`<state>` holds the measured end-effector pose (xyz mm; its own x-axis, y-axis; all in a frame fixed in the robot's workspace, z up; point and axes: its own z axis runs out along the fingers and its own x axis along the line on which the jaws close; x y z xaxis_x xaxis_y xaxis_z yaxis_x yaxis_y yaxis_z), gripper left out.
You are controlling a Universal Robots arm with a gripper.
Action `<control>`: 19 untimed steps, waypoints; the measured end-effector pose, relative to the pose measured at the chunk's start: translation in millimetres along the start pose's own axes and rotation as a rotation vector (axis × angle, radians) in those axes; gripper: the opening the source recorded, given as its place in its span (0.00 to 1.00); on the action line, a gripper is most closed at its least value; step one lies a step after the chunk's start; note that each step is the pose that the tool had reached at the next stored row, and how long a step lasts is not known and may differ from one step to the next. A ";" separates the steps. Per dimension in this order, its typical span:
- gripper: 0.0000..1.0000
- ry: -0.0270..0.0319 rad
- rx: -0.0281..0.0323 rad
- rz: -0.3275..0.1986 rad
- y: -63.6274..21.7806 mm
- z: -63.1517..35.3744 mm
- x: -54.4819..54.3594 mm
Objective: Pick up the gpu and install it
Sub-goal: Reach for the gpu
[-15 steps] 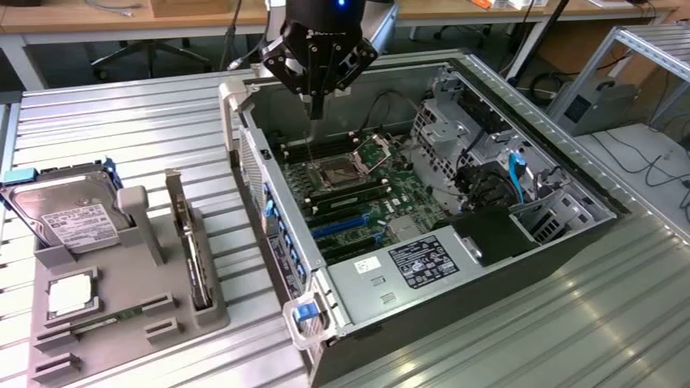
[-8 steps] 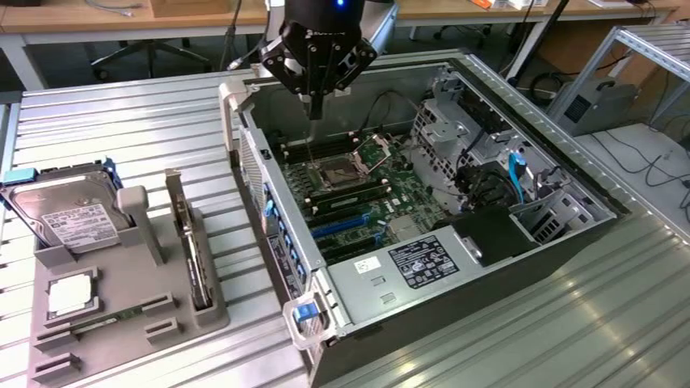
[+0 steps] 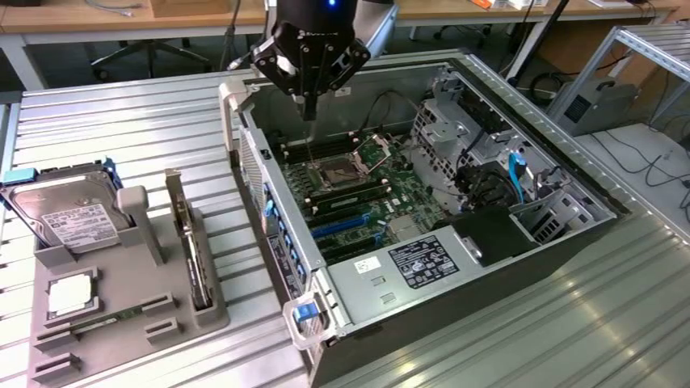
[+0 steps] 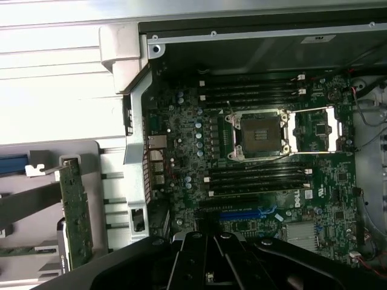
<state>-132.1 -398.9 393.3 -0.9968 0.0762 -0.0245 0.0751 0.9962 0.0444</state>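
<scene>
**A:** How does it look, big things first?

**B:** The ribbed metal desk (image 3: 129,121) carries an open computer case (image 3: 464,323) lying on its side, with the motherboard (image 3: 367,194) exposed. The blue expansion slots (image 3: 345,222) look unoccupied.

**A:** And the gpu?

**B:** It stands on edge in the grey holder (image 3: 119,275), on the desk at the exterior view's left, just beside the case. The hard drive (image 3: 70,214) sits in the same holder, further toward the exterior view's left. The wrist view catches the gpu (image 4: 75,211) too, upright in its slot with nothing touching it.

**A:** What about the gripper?

**B:** The gripper (image 3: 309,109) hangs above the far end of the case, over the motherboard near the processor socket (image 3: 329,171), well apart from the gpu. Its fingers are pressed together and have hold of nothing.

**A:** So how far along is it?

**B:** At the very start, I'd judge. The gpu isn't lifted and no card is seated, so both the pick-up and the installation are left.
</scene>
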 end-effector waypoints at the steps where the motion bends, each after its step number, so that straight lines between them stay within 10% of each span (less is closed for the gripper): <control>1: 0.11 0.0000 0.0000 0.000 -0.1 0.0 1.8; 19: 0.11 0.0000 0.0000 0.000 -4.2 -1.6 56.3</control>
<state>-188.5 -398.9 393.3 -0.9968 0.0763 -0.0244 0.0751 0.9962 0.0443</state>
